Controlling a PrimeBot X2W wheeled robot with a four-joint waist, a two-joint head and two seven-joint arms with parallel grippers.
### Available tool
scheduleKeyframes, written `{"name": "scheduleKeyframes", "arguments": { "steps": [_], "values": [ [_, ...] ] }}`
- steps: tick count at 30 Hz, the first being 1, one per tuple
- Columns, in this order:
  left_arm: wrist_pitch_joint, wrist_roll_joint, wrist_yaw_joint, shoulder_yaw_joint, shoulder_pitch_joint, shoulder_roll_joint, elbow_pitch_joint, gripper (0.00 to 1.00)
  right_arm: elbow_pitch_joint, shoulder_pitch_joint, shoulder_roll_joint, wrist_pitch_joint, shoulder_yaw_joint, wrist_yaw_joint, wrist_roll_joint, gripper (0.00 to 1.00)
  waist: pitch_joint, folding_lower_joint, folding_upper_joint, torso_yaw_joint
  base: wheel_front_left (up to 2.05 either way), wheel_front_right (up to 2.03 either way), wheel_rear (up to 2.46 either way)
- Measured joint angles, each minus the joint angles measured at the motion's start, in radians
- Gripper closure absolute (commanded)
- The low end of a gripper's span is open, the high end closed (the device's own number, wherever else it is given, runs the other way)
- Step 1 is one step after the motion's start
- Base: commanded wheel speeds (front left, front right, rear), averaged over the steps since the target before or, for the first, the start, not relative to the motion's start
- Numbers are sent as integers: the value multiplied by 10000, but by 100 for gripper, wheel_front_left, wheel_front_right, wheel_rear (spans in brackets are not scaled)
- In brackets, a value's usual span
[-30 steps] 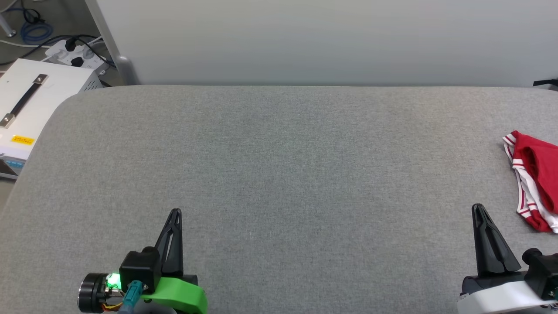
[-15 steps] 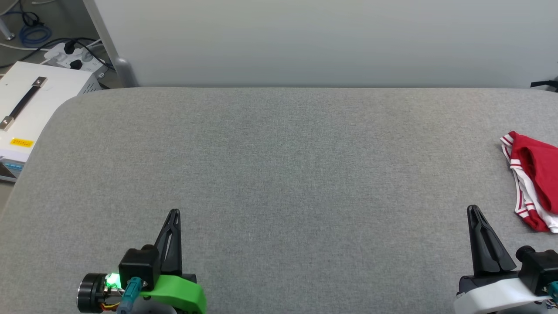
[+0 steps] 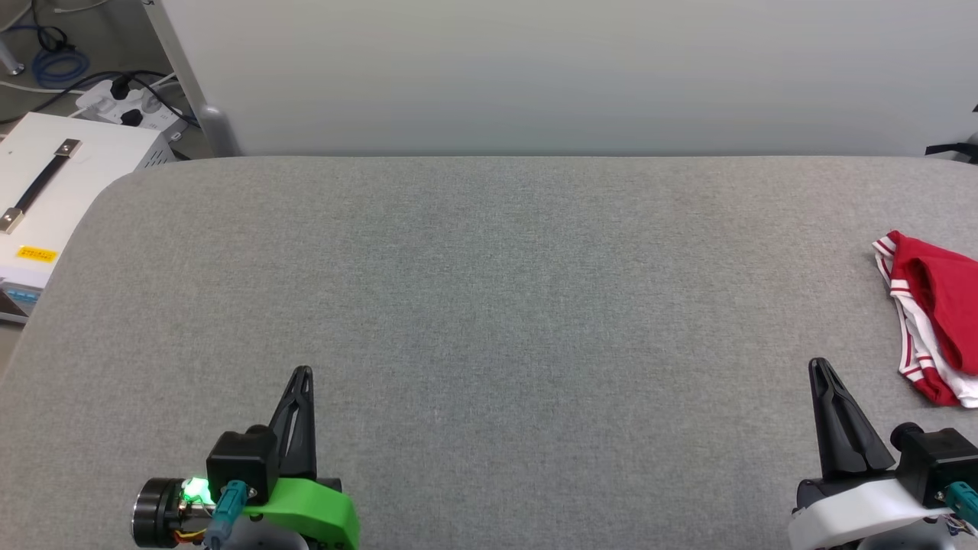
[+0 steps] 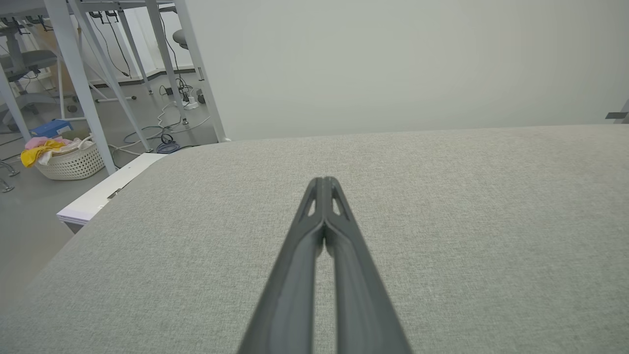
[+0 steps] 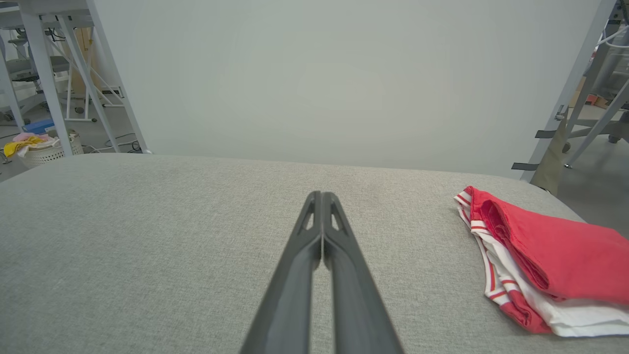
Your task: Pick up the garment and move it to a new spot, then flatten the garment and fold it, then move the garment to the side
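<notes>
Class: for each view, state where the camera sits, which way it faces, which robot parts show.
Head view: on the head, facing forward and down at the table; left claw and right claw show.
Left wrist view: on that wrist, facing along the shut left claw.
Right wrist view: on that wrist, along the shut right claw; garment at right.
Shared: both wrist views catch the basket.

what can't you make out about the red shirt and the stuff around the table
garment, head view: right part cut off by the picture's edge.
garment's front, right wrist view: folded under itself, any print hidden.
yellow label on the white box, head view: too small to read.
</notes>
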Motion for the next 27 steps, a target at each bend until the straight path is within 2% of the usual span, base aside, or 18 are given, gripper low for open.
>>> {"name": "scheduleKeyframes", "arguments": {
  "steps": [27],
  "values": [
    [546,161,-2,188,-80,-117,-144,100,236,-342,109,585,90,0,-276,100,-120,0,-1,-83,0,0,0]
  ]
}}
